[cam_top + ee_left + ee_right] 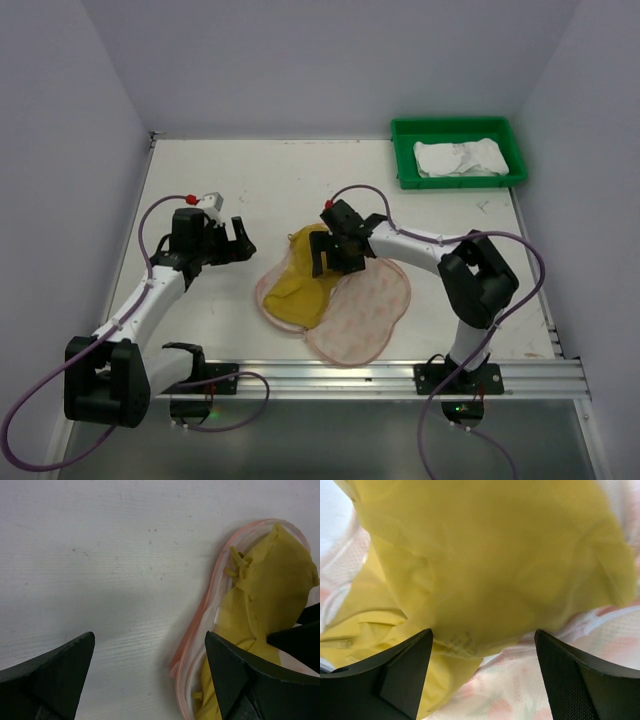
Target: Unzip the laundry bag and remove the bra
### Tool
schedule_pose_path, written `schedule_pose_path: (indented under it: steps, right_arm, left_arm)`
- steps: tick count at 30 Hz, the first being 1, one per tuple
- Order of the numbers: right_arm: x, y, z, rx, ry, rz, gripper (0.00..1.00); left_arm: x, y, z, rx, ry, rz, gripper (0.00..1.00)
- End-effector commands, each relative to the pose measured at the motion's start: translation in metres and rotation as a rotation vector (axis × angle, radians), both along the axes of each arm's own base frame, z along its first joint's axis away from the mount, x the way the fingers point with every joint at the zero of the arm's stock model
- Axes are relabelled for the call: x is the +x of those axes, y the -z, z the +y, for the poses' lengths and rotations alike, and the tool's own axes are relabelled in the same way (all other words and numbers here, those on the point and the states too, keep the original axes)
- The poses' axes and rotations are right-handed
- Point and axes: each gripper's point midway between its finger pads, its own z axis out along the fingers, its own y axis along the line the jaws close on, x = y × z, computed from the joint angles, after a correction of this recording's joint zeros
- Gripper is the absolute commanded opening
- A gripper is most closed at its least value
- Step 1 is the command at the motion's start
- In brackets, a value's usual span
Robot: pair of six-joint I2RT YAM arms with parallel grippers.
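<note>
laundry bag unzipped, yellow bra lying inside it, right gripper over the bra, jaws apart, left gripper left of bag, jaws apart, empty

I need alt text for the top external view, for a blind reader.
An unzipped laundry bag lies open on the table with a yellow bra inside. The right gripper hangs open over the bra; the left gripper, also open, is off to the bag's left. A green tray of white cloth sits at the far right corner.
</note>
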Motion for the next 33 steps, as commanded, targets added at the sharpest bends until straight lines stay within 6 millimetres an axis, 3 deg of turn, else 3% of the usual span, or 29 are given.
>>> schedule_pose_path:
  steps: [1, 2, 5, 11, 13, 17, 20, 33]
  right_arm:
    - [0.012, -0.053, 0.009, 0.058, 0.014, -0.056, 0.84]
    - [0.023, -0.069, 0.011, 0.047, -0.025, -0.115, 0.85]
    - [0.044, -0.091, 0.003, -0.005, -0.111, -0.199, 0.84]
    - [0.072, -0.109, -0.003, 0.027, -0.335, -0.299, 0.79]
    - [0.084, -0.101, -0.008, 0.012, -0.358, -0.304, 0.76]
    - [0.105, -0.094, -0.013, 0.045, -0.382, -0.315, 0.58]
    - [0.114, -0.087, -0.010, 0.059, -0.404, -0.313, 0.54]
    - [0.102, -0.044, 0.007, 0.129, -0.458, -0.213, 0.48]
  left_arm:
    - [0.009, -0.008, 0.003, 0.017, 0.007, -0.048, 0.95]
    - [0.009, -0.008, 0.003, 0.017, 0.007, -0.048, 0.95]
    - [0.009, -0.009, 0.003, 0.016, 0.008, -0.052, 0.95]
    - [0.008, -0.011, 0.003, 0.015, 0.008, -0.058, 0.95]
    - [0.008, -0.011, 0.003, 0.016, 0.009, -0.059, 0.95]
    - [0.008, -0.013, 0.003, 0.015, 0.010, -0.066, 0.95]
    - [0.008, -0.013, 0.002, 0.014, 0.011, -0.068, 0.95]
    - [0.007, -0.012, 0.002, 0.010, 0.012, -0.062, 0.95]
